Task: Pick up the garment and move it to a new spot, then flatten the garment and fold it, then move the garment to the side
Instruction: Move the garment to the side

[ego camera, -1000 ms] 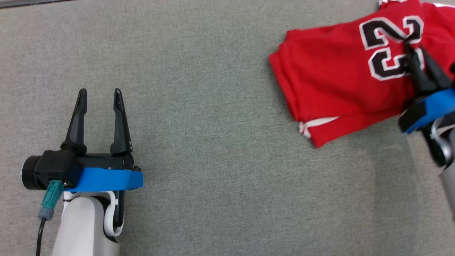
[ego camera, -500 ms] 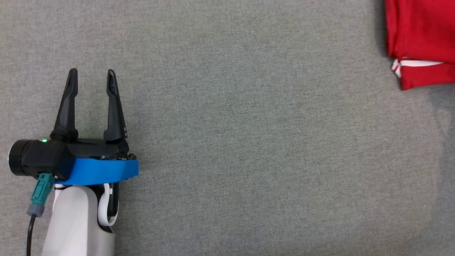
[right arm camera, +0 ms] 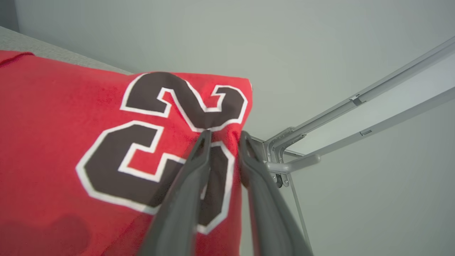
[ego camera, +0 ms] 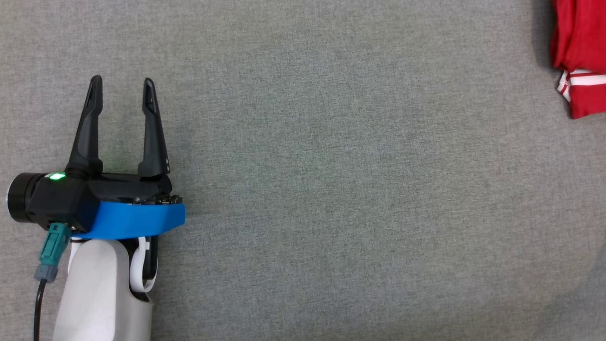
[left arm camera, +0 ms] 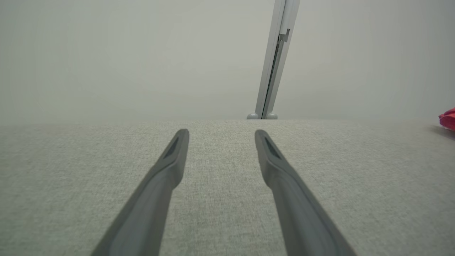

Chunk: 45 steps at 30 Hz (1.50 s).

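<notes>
The garment (ego camera: 580, 47) is a folded red jersey with white trim, and a strip of it shows at the head view's top right edge. My left gripper (ego camera: 122, 80) stands open at the lower left over bare grey cloth, far from it. From the left wrist, that gripper (left arm camera: 221, 132) holds nothing and the garment (left arm camera: 448, 119) is a red speck at the far right. In the right wrist view my right gripper (right arm camera: 224, 135) has its jaws narrowly apart at the edge of the garment (right arm camera: 106, 142), beside its black number. Cloth lies between the jaws; whether they press it is unclear.
A grey fabric tabletop (ego camera: 331, 189) spreads across the head view. Beyond its far edge stands a pale wall with a metal post (left arm camera: 273, 60). Grey metal rails (right arm camera: 355, 103) run behind the garment in the right wrist view.
The garment has gone far to the right, down to a strip at the head view's edge, and the right gripper has left that view. Its jaws have parted slightly. The head view shifted a little.
</notes>
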{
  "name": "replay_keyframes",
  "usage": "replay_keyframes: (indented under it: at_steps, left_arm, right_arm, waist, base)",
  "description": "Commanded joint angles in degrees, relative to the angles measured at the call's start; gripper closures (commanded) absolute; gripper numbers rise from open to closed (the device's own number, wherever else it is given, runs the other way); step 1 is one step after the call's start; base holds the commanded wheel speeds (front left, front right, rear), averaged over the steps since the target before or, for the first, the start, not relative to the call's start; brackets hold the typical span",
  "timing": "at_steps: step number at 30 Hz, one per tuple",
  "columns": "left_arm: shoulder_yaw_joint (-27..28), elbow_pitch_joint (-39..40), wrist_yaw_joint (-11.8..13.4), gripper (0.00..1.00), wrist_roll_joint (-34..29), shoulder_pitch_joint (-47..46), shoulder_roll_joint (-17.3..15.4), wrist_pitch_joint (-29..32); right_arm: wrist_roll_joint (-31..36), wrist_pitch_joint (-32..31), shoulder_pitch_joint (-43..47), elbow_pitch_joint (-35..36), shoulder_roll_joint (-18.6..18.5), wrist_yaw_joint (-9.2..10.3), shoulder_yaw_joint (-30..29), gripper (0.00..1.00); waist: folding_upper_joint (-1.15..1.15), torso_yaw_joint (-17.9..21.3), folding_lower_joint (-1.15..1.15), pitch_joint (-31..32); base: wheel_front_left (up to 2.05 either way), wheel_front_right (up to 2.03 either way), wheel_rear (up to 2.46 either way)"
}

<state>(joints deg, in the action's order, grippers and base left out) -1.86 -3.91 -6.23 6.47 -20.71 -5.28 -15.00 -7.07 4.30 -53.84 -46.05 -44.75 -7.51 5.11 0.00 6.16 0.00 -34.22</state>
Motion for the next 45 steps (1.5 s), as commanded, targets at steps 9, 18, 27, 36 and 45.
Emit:
replay_keyframes:
  at_steps: [9,18,27,36,45]
  left_arm:
    - [0.5,-0.74,0.54,0.0,0.49,0.06,-0.36,-0.23]
    - [1.3,-1.78,0.89,0.0,1.57,2.53,0.31,-0.23]
    - [2.54,-3.77,1.15,0.0,2.95,7.65,1.04,-0.23]
    - [3.83,-5.67,1.53,0.0,3.73,11.28,1.45,-0.23]
    - [4.13,-6.93,1.31,0.0,3.72,13.84,1.62,-0.23]
  right_arm:
    - [3.31,3.79,-3.38,-6.01,3.49,0.02,-2.59,0.0]
    - [2.74,9.59,-3.83,-4.76,8.97,0.02,-1.72,0.0]
    - [-0.7,10.93,3.01,4.31,18.27,0.02,1.65,0.0]
    - [-3.92,10.93,13.57,14.55,25.5,0.02,5.06,0.0]
    - [-4.38,10.93,25.18,22.39,30.47,0.02,3.66,0.0]
  waist:
    - [0.0,0.15,0.0,1.87]
    - [0.0,-1.07,0.0,8.06]
    - [0.0,-3.91,0.0,16.12]
    - [0.0,-5.62,0.0,22.29]
    - [0.0,-5.94,0.0,25.75]
  base:
    - [0.0,0.0,0.0]
    - [0.0,0.0,0.0]
    - [0.0,0.0,0.0]
    - [0.0,0.0,0.0]
    - [0.0,0.0,0.0]
